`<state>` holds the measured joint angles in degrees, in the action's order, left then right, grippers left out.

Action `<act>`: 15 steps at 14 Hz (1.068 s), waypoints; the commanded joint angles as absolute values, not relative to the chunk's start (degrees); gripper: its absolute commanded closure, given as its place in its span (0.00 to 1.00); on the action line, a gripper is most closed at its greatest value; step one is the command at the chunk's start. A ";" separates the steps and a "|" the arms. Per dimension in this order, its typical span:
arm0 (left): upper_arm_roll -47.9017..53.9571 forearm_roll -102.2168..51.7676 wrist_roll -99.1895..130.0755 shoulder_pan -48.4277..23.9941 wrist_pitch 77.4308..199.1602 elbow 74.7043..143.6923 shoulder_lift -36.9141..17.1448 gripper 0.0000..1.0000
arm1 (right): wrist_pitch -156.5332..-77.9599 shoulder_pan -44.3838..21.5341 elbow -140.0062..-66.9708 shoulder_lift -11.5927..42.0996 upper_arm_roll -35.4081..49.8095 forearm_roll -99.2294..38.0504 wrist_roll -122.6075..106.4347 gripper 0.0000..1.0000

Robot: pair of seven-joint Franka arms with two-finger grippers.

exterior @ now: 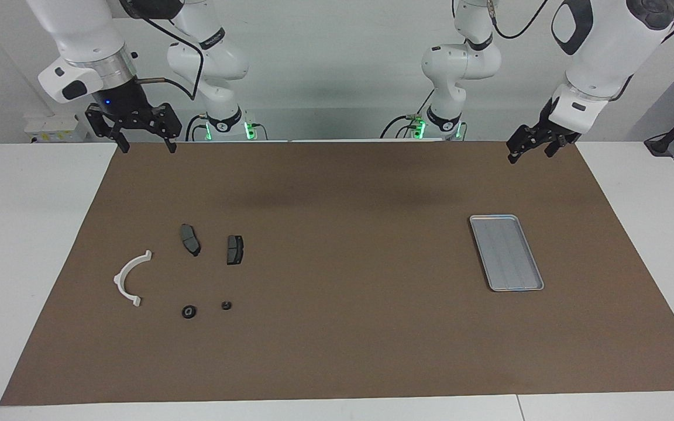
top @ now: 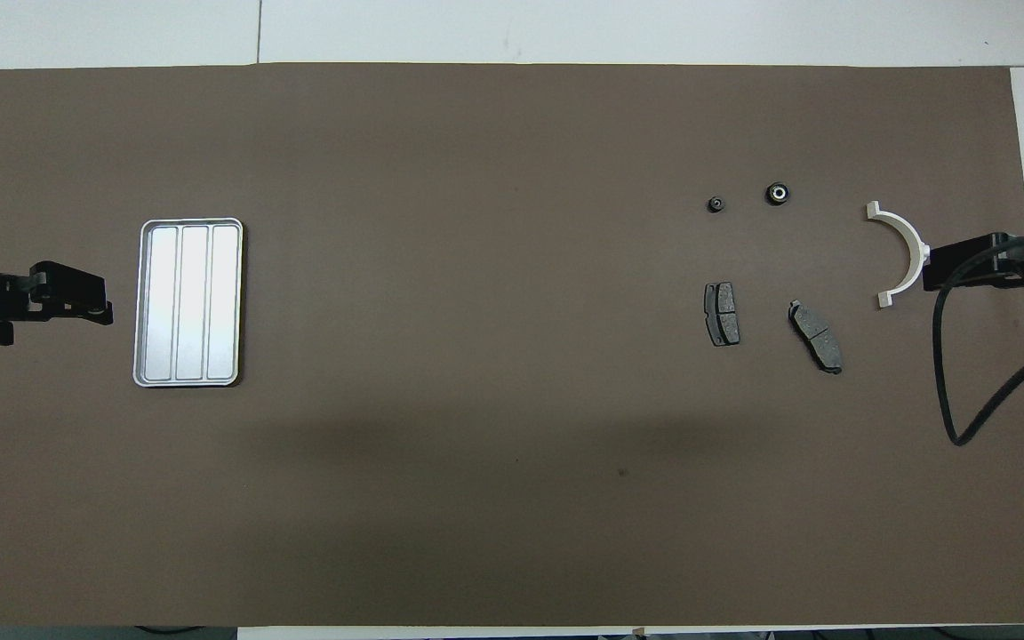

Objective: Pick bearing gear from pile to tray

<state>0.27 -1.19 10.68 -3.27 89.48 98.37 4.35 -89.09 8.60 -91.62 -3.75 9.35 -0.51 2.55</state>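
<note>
Both of my hands are hanging raised over the two ends of the brown mat [exterior: 337, 351] covering the bench: my right hand [exterior: 144, 143] is waiting with its fingers spread and empty at its own end, and my left hand [exterior: 533, 149] is hovering at the other end, also released and holding nothing. At my left arm's end, the tray [exterior: 506, 252] is lying flat and unloaded, well apart from the parts. At my right arm's end the pile is spreading out loosely: first the two dark brake-pad pieces [exterior: 191, 240], side by side but not touching; then the white plastic arc [exterior: 129, 279], beside them toward the mat's edge; and farthest from me the two small black round parts, the larger round part [exterior: 189, 311] and the smaller round part [exterior: 226, 304], near each other but apart. I am judging one of these to be the bearing gear, most likely the larger, though I cannot tell which for certain. It is looking rigid, light and smooth-sided, so it is likely to slip or roll if pinched off-centre; I am planning to straddle it from above and close across its outer rim.
</note>
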 commanded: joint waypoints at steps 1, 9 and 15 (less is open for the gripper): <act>0.62 -1.23 10.20 -2.81 88.77 98.79 5.36 0.00 | -89.39 9.32 -92.72 -4.66 9.84 -1.49 0.35 0.00; 0.62 -1.23 10.20 -2.81 88.77 98.79 5.36 0.00 | -99.63 7.04 -100.87 -3.26 10.28 -0.79 2.80 0.00; 0.62 -1.23 10.20 -2.81 88.77 98.79 5.36 0.00 | -117.31 2.74 -103.01 11.14 10.20 1.67 8.96 0.00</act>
